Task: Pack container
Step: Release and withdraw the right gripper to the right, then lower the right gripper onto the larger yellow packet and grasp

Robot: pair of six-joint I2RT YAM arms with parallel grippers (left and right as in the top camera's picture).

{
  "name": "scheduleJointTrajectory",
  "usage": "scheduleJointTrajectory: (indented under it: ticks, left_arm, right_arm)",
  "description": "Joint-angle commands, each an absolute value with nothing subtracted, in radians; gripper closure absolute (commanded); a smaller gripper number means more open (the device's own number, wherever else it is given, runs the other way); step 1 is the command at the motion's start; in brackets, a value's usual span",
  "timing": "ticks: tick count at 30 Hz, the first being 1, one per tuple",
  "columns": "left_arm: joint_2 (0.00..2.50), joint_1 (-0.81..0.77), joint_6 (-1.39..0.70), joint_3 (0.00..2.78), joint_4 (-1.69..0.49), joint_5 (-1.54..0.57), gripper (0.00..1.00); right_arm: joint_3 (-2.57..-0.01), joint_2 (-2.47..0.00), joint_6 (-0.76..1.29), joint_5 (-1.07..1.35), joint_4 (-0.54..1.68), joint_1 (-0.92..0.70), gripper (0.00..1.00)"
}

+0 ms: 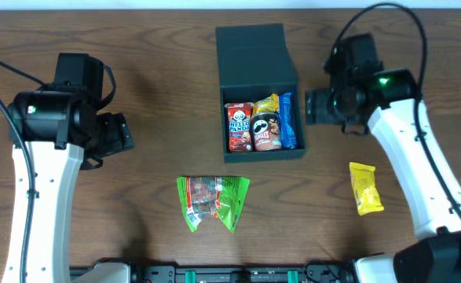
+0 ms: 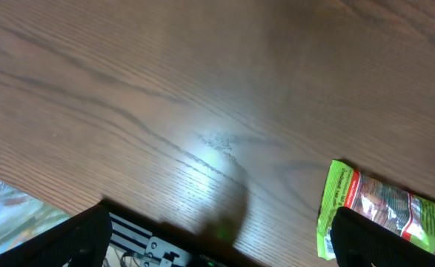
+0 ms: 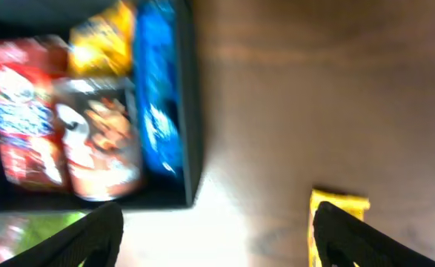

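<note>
Plainly, the container sits mid-table with its flap lid thrown back on the far side. The right gripper hangs just beside the container's right wall, not touching it, while the left gripper is well apart from the container, off its left side. We see both grippers with their jaws spread wide and nothing between them. The right fingers frame the bottom of the right wrist view, and the left fingers frame the bottom of the left wrist view over bare wood.

Inside the container a red packet, a snack can and a yellow bag lie side by side; a blue packet stands along the container's right wall, the side nearest the right gripper. A green packet lies on the table near the container's front wall; a yellow packet lies to the container's front right, below the right gripper.

The right wrist view is blurred — we cannot read any print there; the container's left part runs out of frame, and the yellow packet is cut off at the bottom edge. In the left wrist view the green packet is partly hidden behind one finger; a dark corner at the right edge and a smeared colourful patch at the lower left are too cut off for us to identify.
</note>
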State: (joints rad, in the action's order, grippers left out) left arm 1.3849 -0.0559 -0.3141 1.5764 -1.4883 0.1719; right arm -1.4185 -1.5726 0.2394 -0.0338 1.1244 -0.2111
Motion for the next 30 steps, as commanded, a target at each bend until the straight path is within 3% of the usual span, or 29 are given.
scheduleJointTrajectory:
  ticks: [1, 10, 15, 30]
  left_arm:
    - [1.386, -0.051, -0.318, 1.573, -1.491, 0.186, 0.05]
    - [1.386, -0.051, -0.318, 1.573, -1.491, 0.186, 0.05]
    - [1.386, -0.051, -0.318, 1.573, -1.491, 0.186, 0.05]
    - [1.386, -0.051, -0.318, 1.573, -1.491, 0.186, 0.05]
  right_arm:
    - [-1.325, -1.489, 0.291, -0.127, 1.134, -0.233, 0.14]
    - [-1.023, -1.142, 0.335, -0.121, 1.139, -0.199, 0.01]
    - [-0.949, -0.997, 0.261, -0.051, 1.179, -0.175, 0.01]
    - [-0.945, -1.027, 0.470, -0.121, 1.269, -0.025, 0.01]
